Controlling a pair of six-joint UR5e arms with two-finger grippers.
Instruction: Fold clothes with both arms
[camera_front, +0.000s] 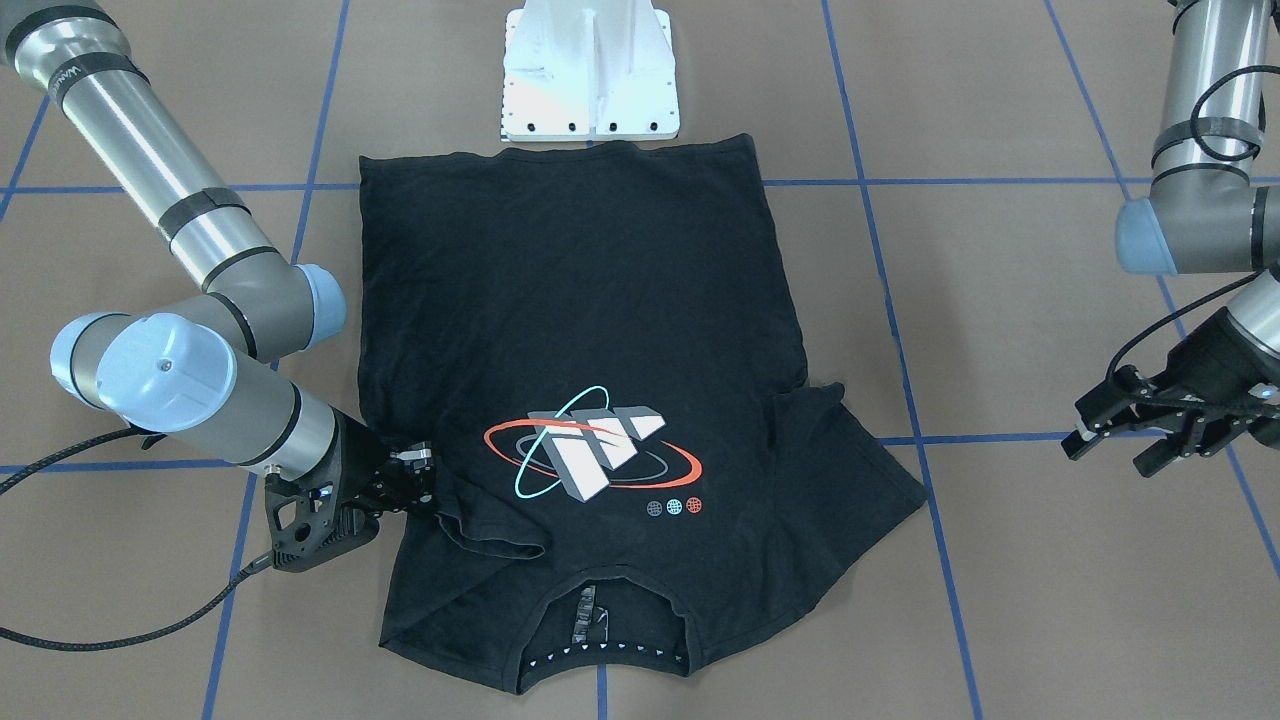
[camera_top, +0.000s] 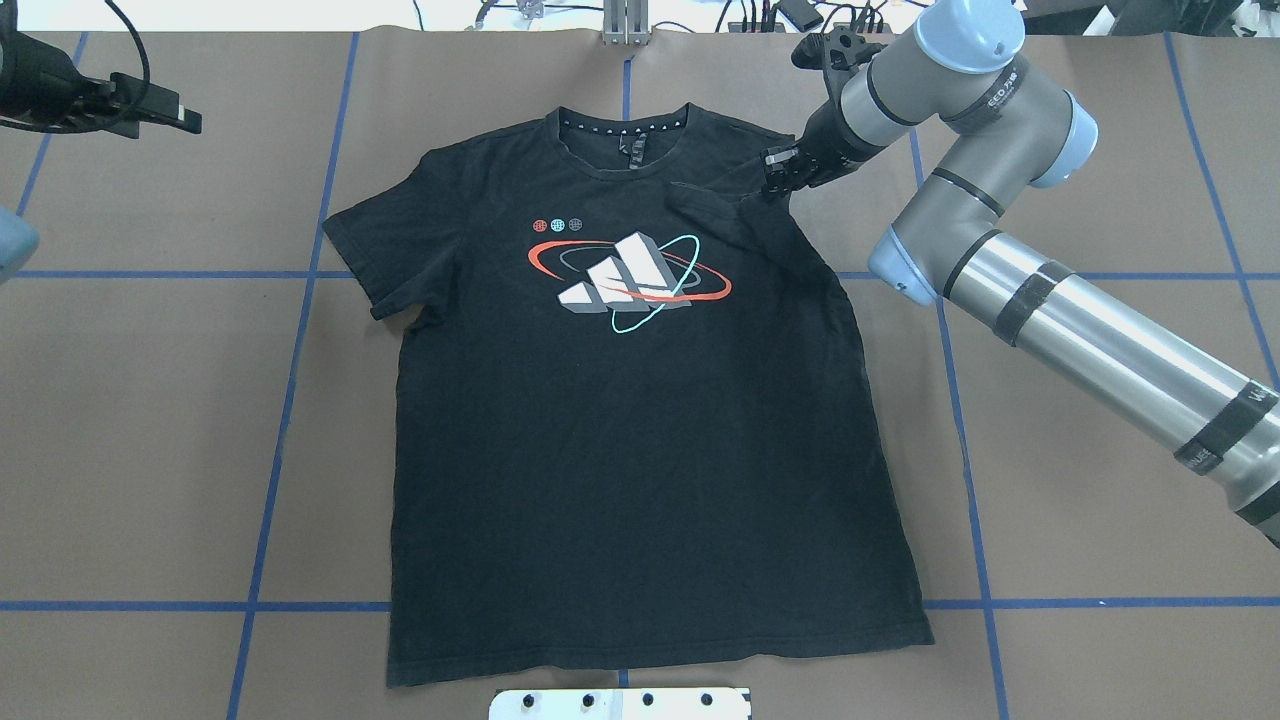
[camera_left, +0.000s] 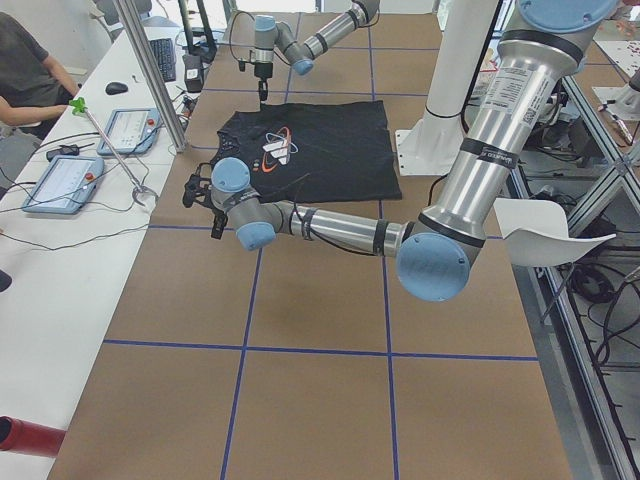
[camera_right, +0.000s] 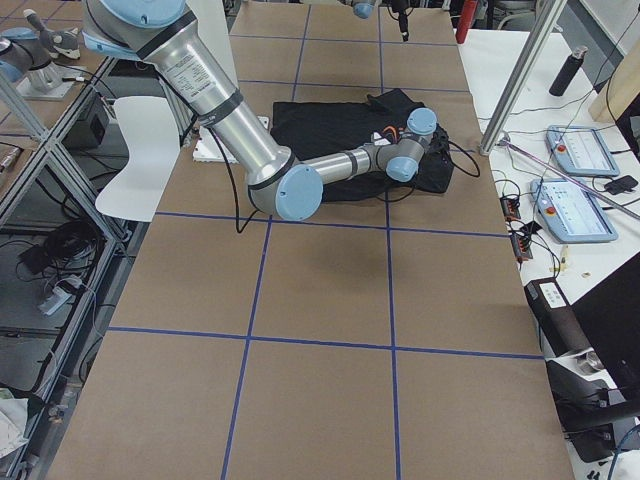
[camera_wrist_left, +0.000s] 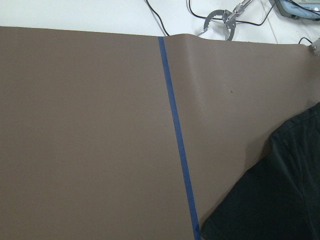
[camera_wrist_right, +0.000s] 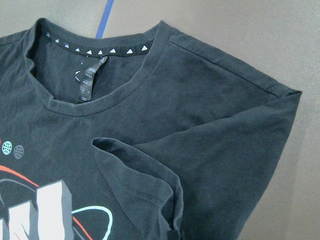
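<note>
The left tool (camera_front: 1108, 457) hangs clear of the cloth over bare counter (camera_top: 150, 420), its jaws apart and empty. The black T-shirt (camera_top: 640, 430) lies flat and print up, with its collar (camera_top: 620, 128) on the far side from the robot and its left sleeve (camera_top: 375, 255) spread out. The right sleeve (camera_top: 715, 215) is turned in over the chest. The right tool (camera_top: 783, 175) sits at that shoulder's edge; it pinches cloth. The shirt is probably light and limp, apt to drag and wrinkle. Pinching hems, cuffs or shoulder seams on both sides together should serve best.
</note>
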